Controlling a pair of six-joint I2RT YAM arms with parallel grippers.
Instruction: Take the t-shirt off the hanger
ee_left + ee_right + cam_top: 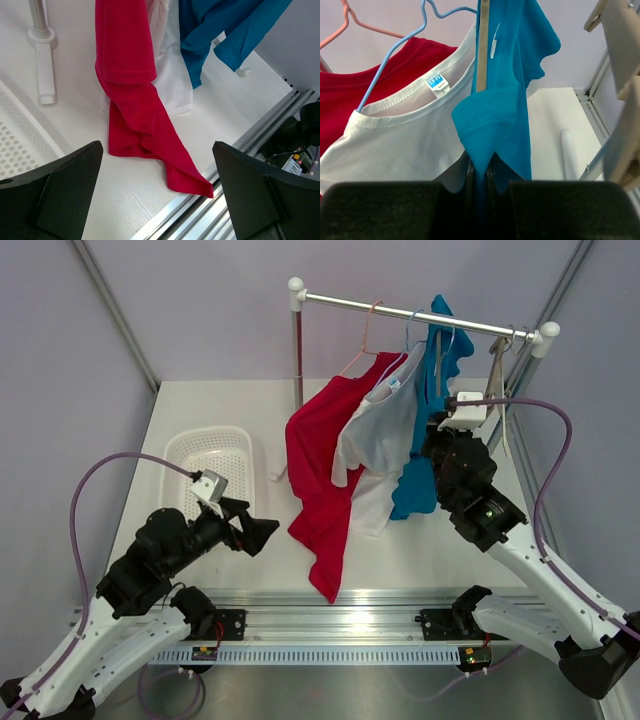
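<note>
From above, three shirts hang on the rail (pixel 420 312): a red t-shirt (pixel 320 460) on a pink hanger (pixel 365 340), a white t-shirt (pixel 385 430) on a blue hanger (pixel 410 330), and the teal t-shirt (pixel 412 485) furthest right, on its hanger. A white basket (pixel 212 432) sits on the table to the left. The right gripper (pixel 440 445) reaches up against the teal shirt's side, with the white shirt crowding in just beside it. The left gripper (pixel 262 535) hangs low, well apart from the rack, pointing toward the red hem.

In the left wrist view, the black fingers (pixel 65 195) stand spread wide with nothing between them; the red shirt trails onto the table ahead.

In the right wrist view, the jaws are clenched on a fold of the teal shirt, which rises straight up from them. Empty hangers dangle at the right.
</note>
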